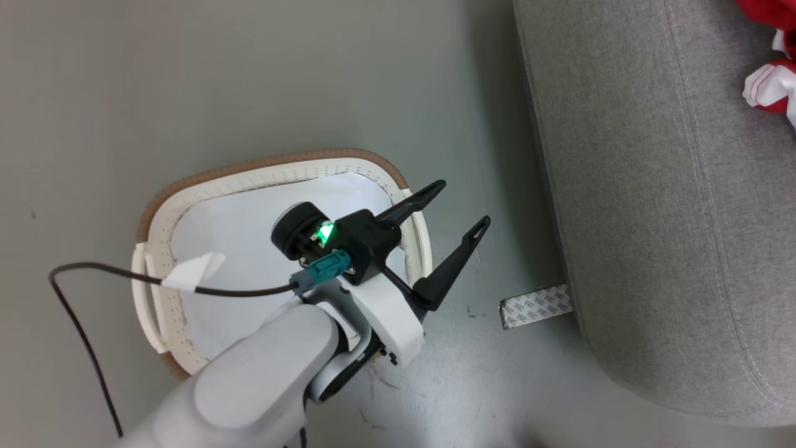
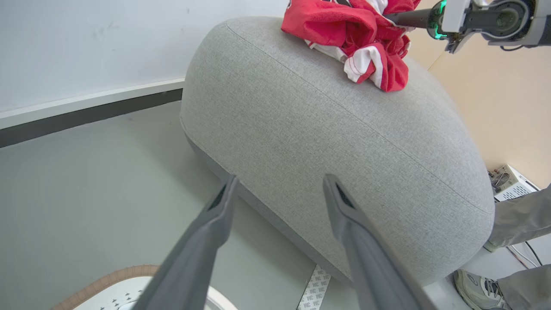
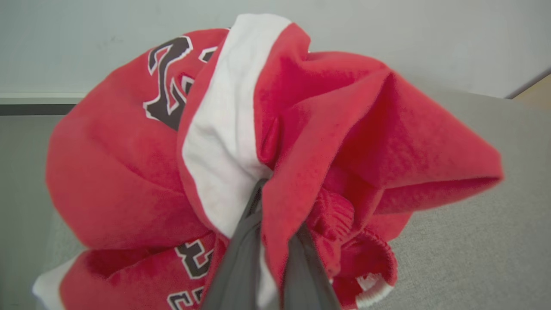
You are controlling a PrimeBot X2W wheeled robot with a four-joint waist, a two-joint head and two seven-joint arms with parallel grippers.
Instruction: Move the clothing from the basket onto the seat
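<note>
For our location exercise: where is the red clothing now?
The clothing lies bunched on top of the seat in the left wrist view, pinched by the right gripper.

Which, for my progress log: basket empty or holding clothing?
Empty where visible: the basket holds its pale liner; the clothing sits on the seat.

Head view: looks steeply down from above onto the floor (image 1: 186, 74), the basket (image 1: 280, 176) and the edge of the seat (image 1: 622, 186). Left wrist view: low, near the floor, facing up across the seat. Right wrist view: very near the clothing (image 3: 120, 185). All 3 views share seat and clothing.
</note>
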